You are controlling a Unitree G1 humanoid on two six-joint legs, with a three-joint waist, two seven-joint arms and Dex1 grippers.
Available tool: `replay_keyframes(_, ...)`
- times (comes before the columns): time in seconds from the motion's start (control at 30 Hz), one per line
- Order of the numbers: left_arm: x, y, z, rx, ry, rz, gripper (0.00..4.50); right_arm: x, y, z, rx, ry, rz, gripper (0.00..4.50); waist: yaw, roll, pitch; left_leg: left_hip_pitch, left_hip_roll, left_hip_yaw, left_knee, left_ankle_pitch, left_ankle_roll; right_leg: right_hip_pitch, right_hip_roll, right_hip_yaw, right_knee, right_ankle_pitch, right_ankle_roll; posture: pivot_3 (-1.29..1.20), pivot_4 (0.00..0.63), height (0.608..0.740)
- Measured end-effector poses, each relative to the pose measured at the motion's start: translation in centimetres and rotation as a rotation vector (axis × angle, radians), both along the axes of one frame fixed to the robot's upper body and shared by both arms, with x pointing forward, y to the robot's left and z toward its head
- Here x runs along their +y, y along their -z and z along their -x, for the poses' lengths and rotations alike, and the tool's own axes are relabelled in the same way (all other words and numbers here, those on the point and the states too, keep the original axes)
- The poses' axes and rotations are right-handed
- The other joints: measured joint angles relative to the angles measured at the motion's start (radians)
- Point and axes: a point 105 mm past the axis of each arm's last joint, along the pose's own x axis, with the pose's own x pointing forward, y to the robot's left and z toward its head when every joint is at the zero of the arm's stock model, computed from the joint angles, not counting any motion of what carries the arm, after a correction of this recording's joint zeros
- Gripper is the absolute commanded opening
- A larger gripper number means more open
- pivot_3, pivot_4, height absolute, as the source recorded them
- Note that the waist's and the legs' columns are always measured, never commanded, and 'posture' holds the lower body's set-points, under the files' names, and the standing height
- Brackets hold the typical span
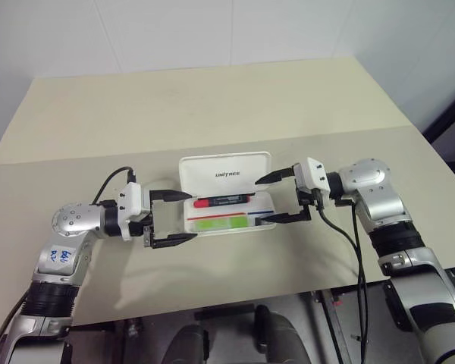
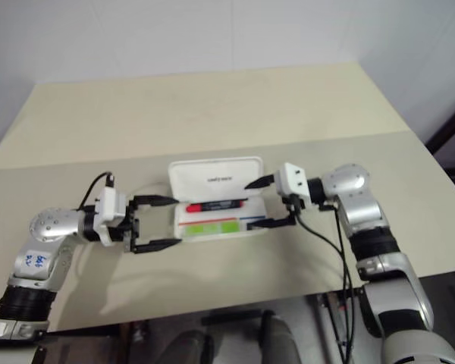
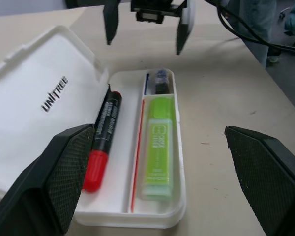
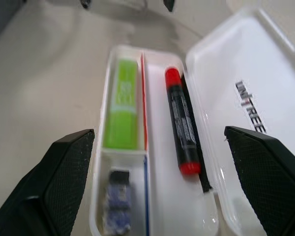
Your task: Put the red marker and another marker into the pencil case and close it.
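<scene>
Beige laminate, the worktop carries everything I'm working with, and the white plastic pencil case sits toward its near edge, roughly midway between the side edges, its lid thrown back and leaning away from me with the UNITREE lettering showing. I have both arms flanking it. My left pincer hovers at the case's left end with its fingers spread wide, gripping nothing. My right pincer stands at the right end, released as well and holding nothing, its fingers either side of that end without touching, as far as I can tell.

Inside the tray, the lime-green highlighter lies flat in the compartment nearer me, and the red marker lies in the far compartment beside the hinge, red cap toward the left end. A small dark lump fills the little pocket at the right end.

Both markers look settled below the rim, so I judge only closing the lid remains.
</scene>
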Motion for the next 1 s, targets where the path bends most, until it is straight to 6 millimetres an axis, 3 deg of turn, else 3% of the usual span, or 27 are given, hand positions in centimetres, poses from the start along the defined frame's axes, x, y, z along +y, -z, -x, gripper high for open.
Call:
replay_keyframes(0.13, 0.2, 0.4, -0.3, 0.021, -0.013, 0.008, 4.5, -1.8, 0.1, 0.9, 0.027, 0.071, -0.022, 4.47, -0.001, 0.0, 0.0, 0.0, 0.0, 0.002, 0.0, -0.001, 0.001, 0.0, 0.0, -0.001, 0.0, 0.0, 0.0, 0.0, 0.15, 0.74)
replay_keyframes(0.27, 0.3, 0.3, -0.5, 0.022, -0.024, 0.021, 4.5, -5.9, 0.8, 2.5, 0.059, 0.245, -0.047, 4.47, 0.013, 0.0, 0.0, 0.0, 0.001, 0.004, 0.0, -0.002, 0.001, 0.0, 0.0, -0.003, 0.0, 0.0, 0.0, 0.0, 0.15, 0.74)
replay_keyframes(0.43, 0.8, 0.1, -1.0, 0.025, -0.043, 0.045, 3.28, -7.9, 0.1, 2.9, 0.028, 0.363, -0.076, 4.5, -0.001, 0.0, 0.0, 0.004, 0.002, 0.008, 0.001, -0.002, 0.001, 0.001, 0.0, -0.002, 0.002, 0.001, -0.001, 0.0, 0.15, 0.74)
replay_keyframes(0.73, 1.2, 0.1, -1.3, 0.039, -0.057, 0.064, 0.07, -8.8, -0.3, 2.9, -0.001, 0.431, -0.085, 4.5, -0.001, 0.0, 0.0, 0.005, 0.003, 0.008, 0.001, -0.002, 0.001, 0.001, 0.001, -0.001, 0.002, 0.001, -0.002, 0.0, 0.15, 0.74)
replay_keyframes(1.0, 2.0, -0.3, -2.1, 0.015, -0.155, 0.111, 0.01, -8.8, -0.4, 2.9, -0.006, 0.436, -0.085, 4.5, -0.001, 0.0, 0.0, 0.005, 0.003, 0.009, 0.001, -0.002, 0.001, 0.001, 0.001, -0.001, 0.002, 0.001, -0.002, 0.0, 0.15, 0.74)
